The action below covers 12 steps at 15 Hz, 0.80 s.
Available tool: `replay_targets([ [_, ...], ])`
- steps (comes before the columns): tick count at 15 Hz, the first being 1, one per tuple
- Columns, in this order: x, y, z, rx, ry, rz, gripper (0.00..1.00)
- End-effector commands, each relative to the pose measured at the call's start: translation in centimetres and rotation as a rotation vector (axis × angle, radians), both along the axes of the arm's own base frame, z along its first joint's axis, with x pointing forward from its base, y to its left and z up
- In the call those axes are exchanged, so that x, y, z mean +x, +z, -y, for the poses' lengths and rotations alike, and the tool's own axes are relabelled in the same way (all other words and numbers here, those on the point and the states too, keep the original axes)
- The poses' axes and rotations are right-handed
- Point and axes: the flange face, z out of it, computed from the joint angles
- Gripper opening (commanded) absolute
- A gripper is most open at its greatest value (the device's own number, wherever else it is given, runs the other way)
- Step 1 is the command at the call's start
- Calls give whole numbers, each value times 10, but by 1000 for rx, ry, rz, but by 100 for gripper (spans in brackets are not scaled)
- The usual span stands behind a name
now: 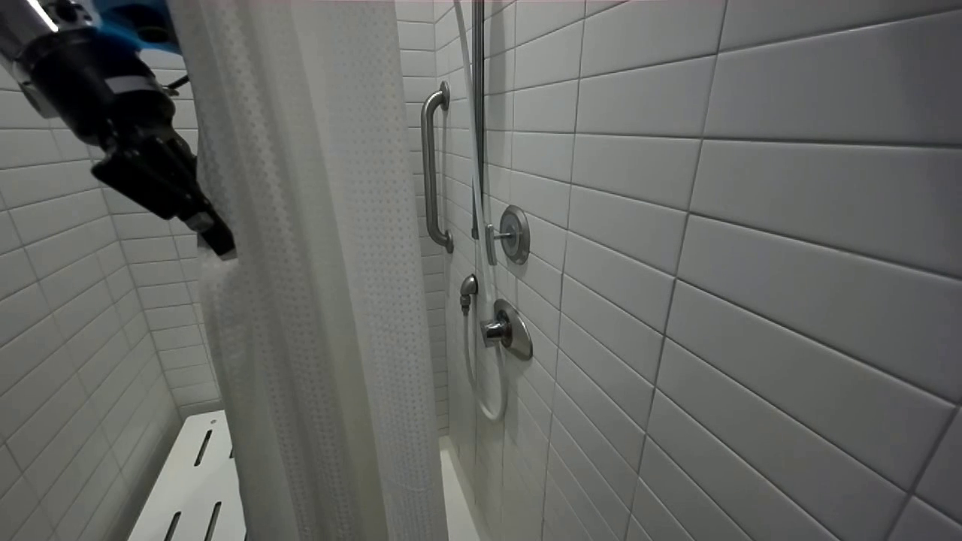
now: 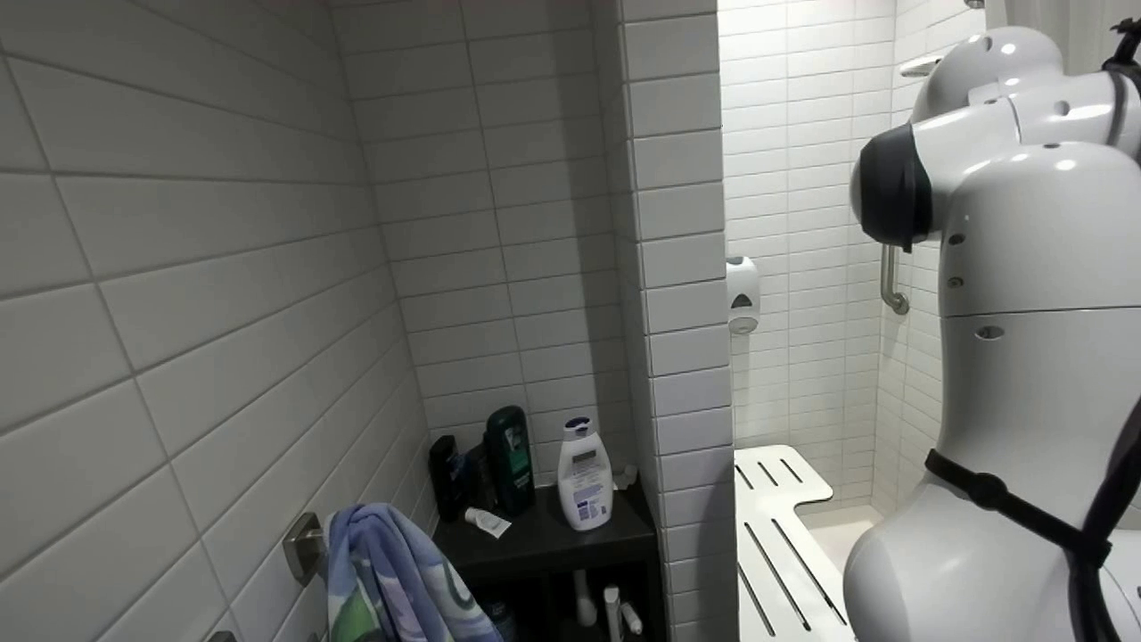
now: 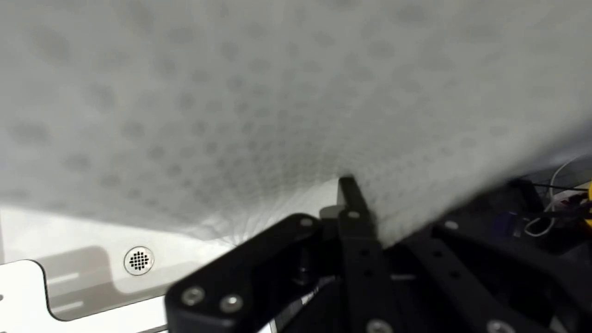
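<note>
Your gripper point(image 1: 224, 246) has its fingers pressed narrow, pinching the white shower curtain point(image 1: 316, 263) near its edge; in the wrist view the dotted cloth gathers at the tips and spreads toward twelve o'clock, partly hiding the fingers. In an exterior view the curtain hangs in long folds, and you hold it on its nine o'clock side. Past it, toward seven o'clock, a slotted bench point(image 1: 188, 481) shows partly behind the cloth. In the wrist view, a floor drain point(image 3: 138, 260) lies at eight o'clock from your fingertips, near the bench. In an exterior view, toward three o'clock on the tiled wall point(image 1: 789, 188), you see a lower valve point(image 1: 518, 334) and an upper valve point(image 1: 515, 234), a white hose point(image 1: 492, 415) looping below. Farther off, a grab bar point(image 1: 429, 165) stands upright toward two o'clock.
</note>
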Motion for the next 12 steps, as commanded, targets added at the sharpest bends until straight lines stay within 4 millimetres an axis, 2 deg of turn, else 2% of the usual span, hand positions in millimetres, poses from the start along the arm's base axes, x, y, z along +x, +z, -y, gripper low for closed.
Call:
replay_targets([
  [1,2,-9,7,26,-40,0,0],
  [12,-1,-7,8,20,-50,-2,0],
])
